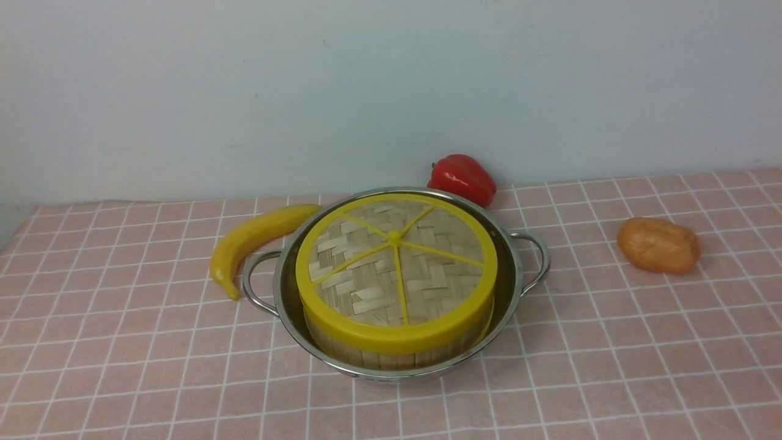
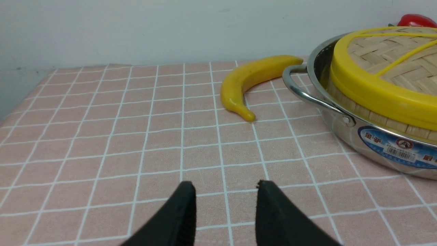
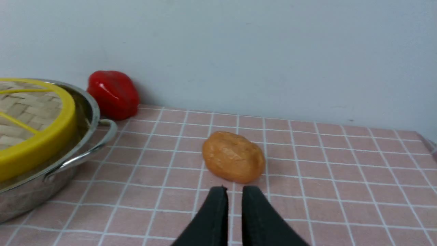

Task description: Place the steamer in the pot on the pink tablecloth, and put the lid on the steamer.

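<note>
Placement is judged complete: the woven bamboo lid (image 1: 396, 269) is seated on the slatted steamer (image 1: 397, 349) inside the steel pot (image 1: 510, 269) on the pink gridded tablecloth (image 1: 122, 342). Left gripper (image 2: 226, 186) is parted, empty; right gripper (image 3: 234, 190) nearly closed, empty. Only withdrawal is called for.

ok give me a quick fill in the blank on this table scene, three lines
1. The flat woven bamboo lid rests on the bamboo steamer, which sits inside the shiny steel ____.
2. The yellow banana lies on the robot's ____ side of the pot.
3. The left gripper is ____.

Missing words: pot; left; open
</note>
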Controlling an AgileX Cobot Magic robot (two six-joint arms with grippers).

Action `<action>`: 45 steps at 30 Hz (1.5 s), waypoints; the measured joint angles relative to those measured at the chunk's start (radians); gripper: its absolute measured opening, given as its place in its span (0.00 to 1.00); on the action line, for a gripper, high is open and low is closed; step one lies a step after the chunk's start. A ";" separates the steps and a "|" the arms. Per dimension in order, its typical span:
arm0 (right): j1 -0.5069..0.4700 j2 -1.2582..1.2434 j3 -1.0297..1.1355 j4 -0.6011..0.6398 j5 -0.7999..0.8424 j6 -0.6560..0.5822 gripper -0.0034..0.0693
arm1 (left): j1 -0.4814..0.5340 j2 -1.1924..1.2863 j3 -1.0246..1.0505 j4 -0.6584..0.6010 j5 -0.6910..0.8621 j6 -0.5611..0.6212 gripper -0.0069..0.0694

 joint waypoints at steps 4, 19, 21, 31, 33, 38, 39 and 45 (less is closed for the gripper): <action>-0.037 -0.128 0.094 0.000 -0.005 0.002 0.21 | 0.000 0.000 0.000 0.000 0.000 0.000 0.41; -0.036 -0.245 0.137 0.022 0.114 0.006 0.26 | 0.000 0.000 0.001 0.000 -0.001 0.000 0.41; -0.036 -0.245 0.137 0.023 0.114 0.006 0.27 | 0.000 0.000 0.001 0.000 -0.001 0.000 0.41; -0.036 -0.245 0.137 0.023 0.114 0.006 0.30 | 0.000 0.000 0.001 0.000 -0.001 0.000 0.41; -0.036 -0.245 0.137 0.023 0.114 0.006 0.30 | 0.000 0.000 0.001 0.000 -0.001 0.000 0.41; -0.036 -0.245 0.137 0.023 0.114 0.006 0.32 | 0.000 0.000 0.001 0.000 -0.001 0.000 0.41; -0.036 -0.245 0.137 0.023 0.114 0.006 0.32 | 0.000 0.000 0.001 0.000 -0.001 0.000 0.41; -0.036 -0.245 0.137 0.023 0.114 0.006 0.35 | 0.000 0.000 0.001 0.000 -0.001 0.000 0.41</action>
